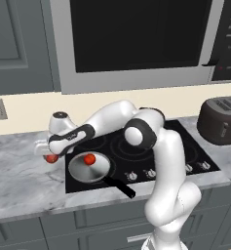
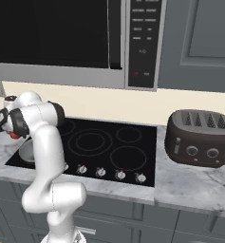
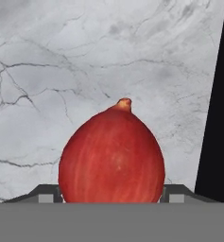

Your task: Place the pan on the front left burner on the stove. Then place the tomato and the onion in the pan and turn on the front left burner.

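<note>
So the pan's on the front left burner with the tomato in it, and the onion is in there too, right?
Not quite. The pan is on the front left burner with the tomato in it, but the onion is on the counter left of the stove, between the gripper's fingers, as the hand view shows.

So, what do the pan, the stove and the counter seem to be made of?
Pan: likely brushed metal, silver-grey with soft sheen; handle black, maybe plastic.
Stove: looks like glossy black glass, flat with grey rings.
Counter: appears marble or similar stone, pale grey with dark veins.
</note>
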You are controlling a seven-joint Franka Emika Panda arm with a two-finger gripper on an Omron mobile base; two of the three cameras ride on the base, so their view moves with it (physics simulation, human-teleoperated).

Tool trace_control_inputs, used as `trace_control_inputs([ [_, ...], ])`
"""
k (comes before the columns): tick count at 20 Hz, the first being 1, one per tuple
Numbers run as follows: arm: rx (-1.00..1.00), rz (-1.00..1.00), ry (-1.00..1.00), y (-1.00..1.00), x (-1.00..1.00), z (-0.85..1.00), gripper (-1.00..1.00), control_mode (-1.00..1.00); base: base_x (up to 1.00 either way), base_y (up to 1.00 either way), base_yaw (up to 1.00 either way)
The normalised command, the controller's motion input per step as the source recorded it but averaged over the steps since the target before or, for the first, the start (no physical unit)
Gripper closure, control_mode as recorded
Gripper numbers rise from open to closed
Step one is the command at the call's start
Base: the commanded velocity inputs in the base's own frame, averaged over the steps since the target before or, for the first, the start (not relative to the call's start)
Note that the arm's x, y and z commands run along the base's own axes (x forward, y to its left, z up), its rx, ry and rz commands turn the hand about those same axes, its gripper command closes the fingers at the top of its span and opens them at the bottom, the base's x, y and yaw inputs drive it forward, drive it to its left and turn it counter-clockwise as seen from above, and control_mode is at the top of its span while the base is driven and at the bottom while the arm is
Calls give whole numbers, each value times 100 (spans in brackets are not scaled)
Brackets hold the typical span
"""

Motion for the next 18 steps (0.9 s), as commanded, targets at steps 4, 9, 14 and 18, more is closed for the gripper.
trace_control_inputs([
  [4, 0, 0, 0, -3, -32, 37, 100, -100, 0, 0, 0],
  [9, 0, 0, 0, -7, -24, 42, 100, -100, 0, 0, 0],
  [14, 0, -1, 0, -31, -18, 21, 100, -100, 0, 0, 0],
  [18, 0, 0, 0, -42, -17, 0, 100, -100, 0, 0, 0],
])
